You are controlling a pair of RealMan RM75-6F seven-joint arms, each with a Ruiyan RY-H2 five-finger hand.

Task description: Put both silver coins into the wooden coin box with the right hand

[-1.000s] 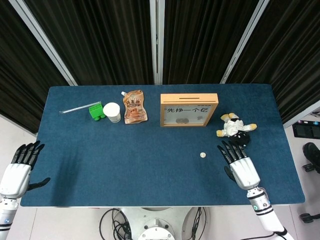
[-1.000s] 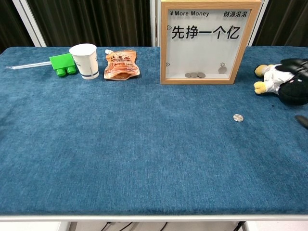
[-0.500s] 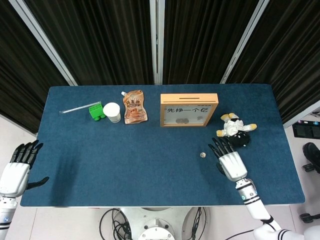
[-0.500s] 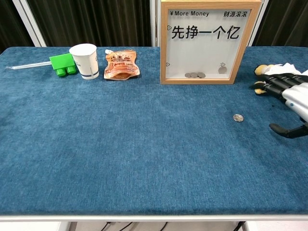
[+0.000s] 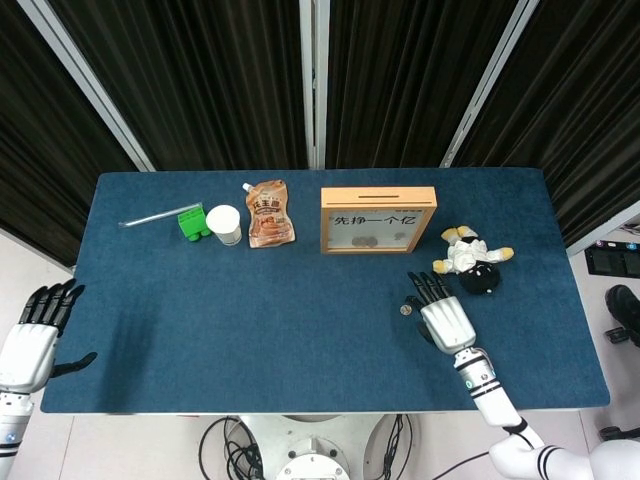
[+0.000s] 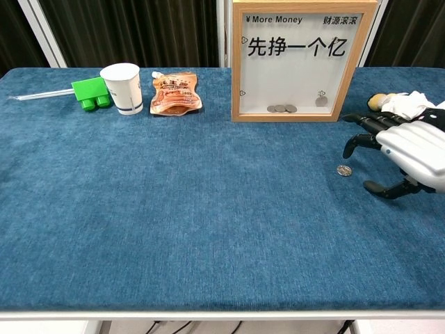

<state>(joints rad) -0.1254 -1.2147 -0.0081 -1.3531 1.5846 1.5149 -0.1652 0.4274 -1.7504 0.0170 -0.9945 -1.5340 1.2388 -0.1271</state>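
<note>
One silver coin (image 5: 405, 310) (image 6: 343, 170) lies flat on the blue table, in front of the wooden coin box (image 5: 378, 220) (image 6: 303, 59), which stands upright with several coins visible behind its window. My right hand (image 5: 441, 314) (image 6: 407, 151) hovers just right of the coin, fingers spread and holding nothing, fingertips close above it. My left hand (image 5: 36, 335) hangs off the table's left edge, fingers apart and empty; the chest view does not show it.
A plush toy (image 5: 472, 262) (image 6: 409, 106) lies right of the box, just behind my right hand. At the back left stand a paper cup (image 5: 224, 224) (image 6: 122, 87), a green block (image 5: 192, 221) (image 6: 90, 92), a straw (image 5: 155, 215) and a brown pouch (image 5: 269, 213) (image 6: 175, 93).
My right hand has moved left and forward, from the table's right side to just beside the coin. The coin and the left hand have stayed put.
</note>
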